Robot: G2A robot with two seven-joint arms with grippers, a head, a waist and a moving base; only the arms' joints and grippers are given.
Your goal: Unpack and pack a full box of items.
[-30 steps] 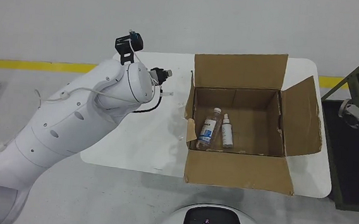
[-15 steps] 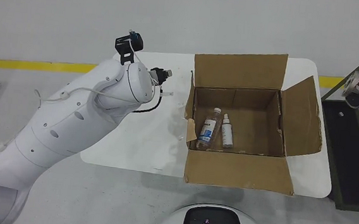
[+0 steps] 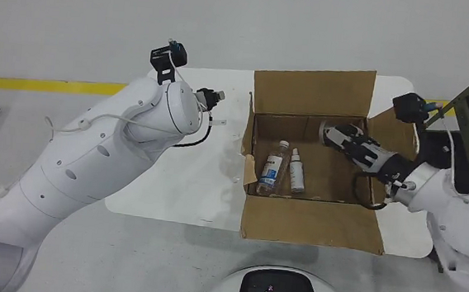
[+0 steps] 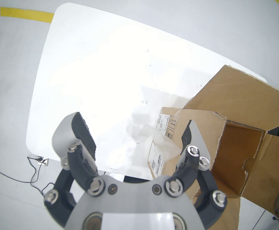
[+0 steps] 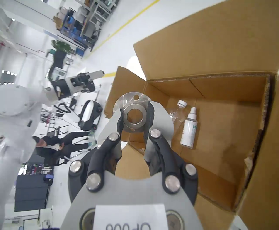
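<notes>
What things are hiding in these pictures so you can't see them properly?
Right wrist view: most of the clear bottle hides behind the right gripper, which is shut on a metal ring.
Top view: the ring shows only edge-on, and that gripper covers part of the box floor.
Top view: the spray bottle has print too small to read.
</notes>
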